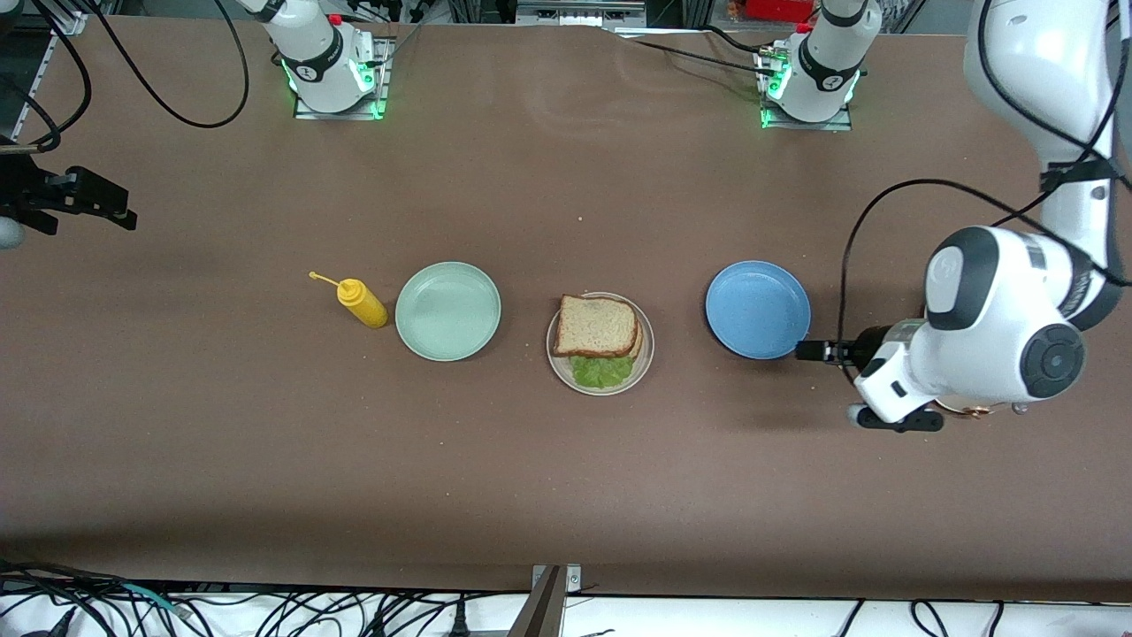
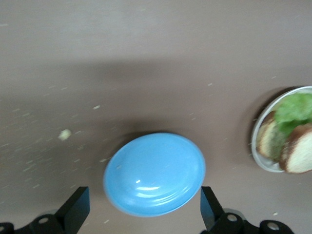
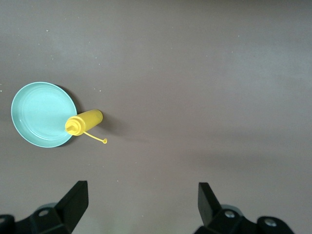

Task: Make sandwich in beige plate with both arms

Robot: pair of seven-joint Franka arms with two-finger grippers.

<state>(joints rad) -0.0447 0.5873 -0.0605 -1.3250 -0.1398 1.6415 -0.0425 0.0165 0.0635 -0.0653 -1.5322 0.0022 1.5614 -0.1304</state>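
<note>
sandwich on beige plate, left gripper (open) apparently well apart

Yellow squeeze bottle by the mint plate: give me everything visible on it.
The yellow plastic squeeze bottle looks glossy, with a narrower nozzle cap and a thin yellow tether trailing from its tip. It lies on the brown table, beside the round mint-green plate, toward the right arm's end. Whether it touches the plate cannot be told. No gripper touches it.

Three plates: one beige plate, one mint-green plate, one blue plate. One sandwich, one yellow squeeze bottle.
</note>
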